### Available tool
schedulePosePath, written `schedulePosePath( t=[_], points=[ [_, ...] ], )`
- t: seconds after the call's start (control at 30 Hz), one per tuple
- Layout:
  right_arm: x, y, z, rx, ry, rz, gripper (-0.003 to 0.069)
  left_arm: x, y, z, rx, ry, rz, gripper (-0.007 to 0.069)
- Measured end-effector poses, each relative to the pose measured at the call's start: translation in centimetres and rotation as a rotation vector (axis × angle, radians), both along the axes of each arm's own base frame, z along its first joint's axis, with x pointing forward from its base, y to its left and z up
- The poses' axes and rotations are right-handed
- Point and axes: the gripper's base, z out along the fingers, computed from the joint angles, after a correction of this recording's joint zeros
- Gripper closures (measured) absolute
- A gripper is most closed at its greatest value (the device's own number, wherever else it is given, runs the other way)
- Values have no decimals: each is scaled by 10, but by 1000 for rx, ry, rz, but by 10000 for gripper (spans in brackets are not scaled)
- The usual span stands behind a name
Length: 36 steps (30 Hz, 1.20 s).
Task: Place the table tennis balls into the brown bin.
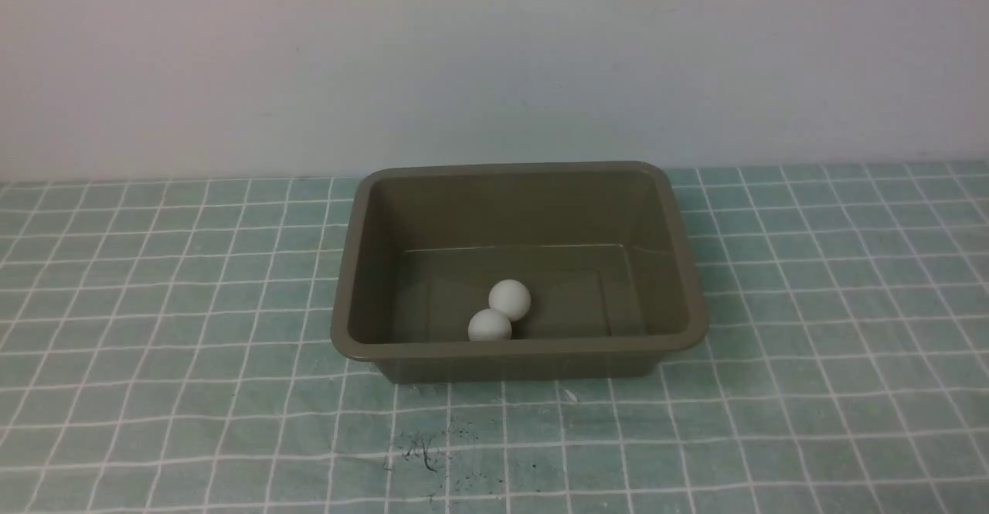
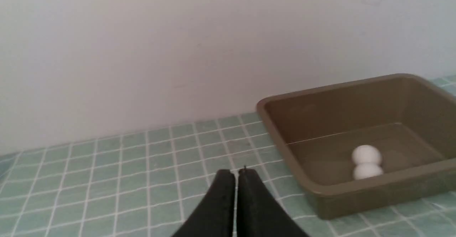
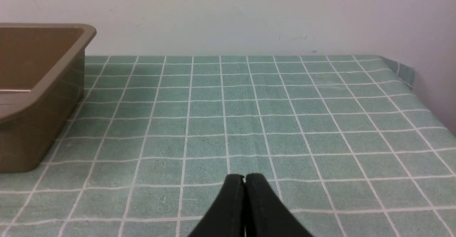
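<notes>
Inside, the brown bin (image 1: 680, 267), long axis left-right, holds both table tennis balls (image 1: 509, 298)

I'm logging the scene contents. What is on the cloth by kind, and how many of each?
Table tennis balls: 2 (far ball, near ball), both inside the bin
Brown bin: 1
Total: 3

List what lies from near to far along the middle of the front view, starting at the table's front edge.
Dark scuff marks on the green checked tablecloth → near wall of the olive-brown rectangular plastic bin → nearer white table tennis ball → farther white table tennis ball → bin's far wall → pale wall.
</notes>
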Motion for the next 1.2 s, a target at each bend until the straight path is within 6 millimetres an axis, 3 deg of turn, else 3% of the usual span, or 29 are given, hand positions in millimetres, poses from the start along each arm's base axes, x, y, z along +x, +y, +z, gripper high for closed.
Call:
schedulePosePath(
  t=[0.07, 0.1, 0.17, 0.2, 0.23, 0.3, 1.2],
  points=[
    [0, 0, 0, 0, 0, 0, 668, 2, 2, -32, -4, -18, 64, 629],
    [0, 0, 0, 0, 0, 0, 668, 2, 2, -32, -4, -18, 64, 629],
    [0, 0, 0, 0, 0, 0, 668, 9, 4, -76, 9, 41, 108, 629],
    [0, 0, 0, 0, 0, 0, 668, 10, 4, -82, 10, 51, 111, 629],
    [0, 0, 0, 0, 1, 0, 668, 12, 4, -100, 15, 102, 116, 629],
    [0, 0, 0, 0, 1, 0, 668, 12, 4, -112, 20, 148, 117, 629],
    [0, 0, 0, 0, 1, 0, 668, 12, 4, -114, 21, 166, 118, 629]
  ],
)
